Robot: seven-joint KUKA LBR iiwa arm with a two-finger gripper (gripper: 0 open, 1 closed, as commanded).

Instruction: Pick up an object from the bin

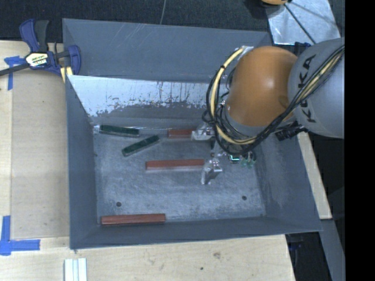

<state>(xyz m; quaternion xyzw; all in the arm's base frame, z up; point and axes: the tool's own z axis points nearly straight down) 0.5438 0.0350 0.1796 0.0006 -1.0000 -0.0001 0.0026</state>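
Observation:
My gripper (210, 173) hangs low over the bin floor, right of centre, under the orange dome. It sits at the right end of a flat red-brown stick (174, 165) that lies crosswise in the middle of the bin. Whether the stick's end is inside the gripper I cannot make out. A dark green stick (140, 145) lies tilted a little behind and left of the red-brown one, clear of the gripper.
A second red-brown stick (133, 219) lies along the front wall at the left. By the back wall are a dark green strip (119, 131) and a red-brown piece (179, 133), possibly reflections in the shiny wall. The arm covers the bin's right side.

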